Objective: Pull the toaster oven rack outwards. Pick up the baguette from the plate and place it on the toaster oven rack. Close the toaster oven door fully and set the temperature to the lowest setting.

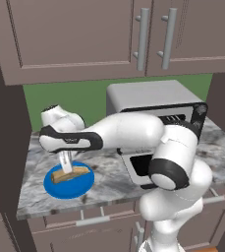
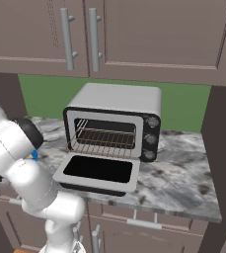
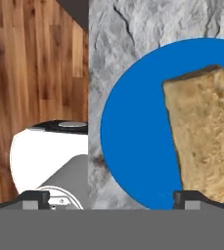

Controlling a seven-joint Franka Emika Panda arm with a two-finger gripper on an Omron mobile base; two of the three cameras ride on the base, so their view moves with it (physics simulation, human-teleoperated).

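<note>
1. Baguette [image 1: 70, 174] lies flat on the blue plate [image 1: 55, 189], on the marble counter [image 1: 109, 179], left of the toaster oven [image 2: 114, 106] and near the counter's front edge.
2. Claw [image 1: 66, 164] hangs above and to one side of the baguette, fingers pointing down. From the left base view I cannot tell whether the tips touch the crust.
3. Claw state: jaws stand wide, nothing between them. In the hand view the two dark tips sit far apart at the bottom; the baguette [image 3: 201, 136] lines up with only one tip, with counter, my own base and only the plate's edge in the gap.
4. Key relation: the loaf is off-centre from the claw, toward that one finger. In the hand view its long axis runs roughly across the line between the tips, so the jaws would close over the short width. I judge a sideways shift is needed to straddle it before descending.
5. Oven side: toaster oven door [image 2: 98, 171] lies folded down flat; toaster oven rack [image 2: 104, 140] shows in the cavity. I cannot tell how far it is pulled out.
</note>
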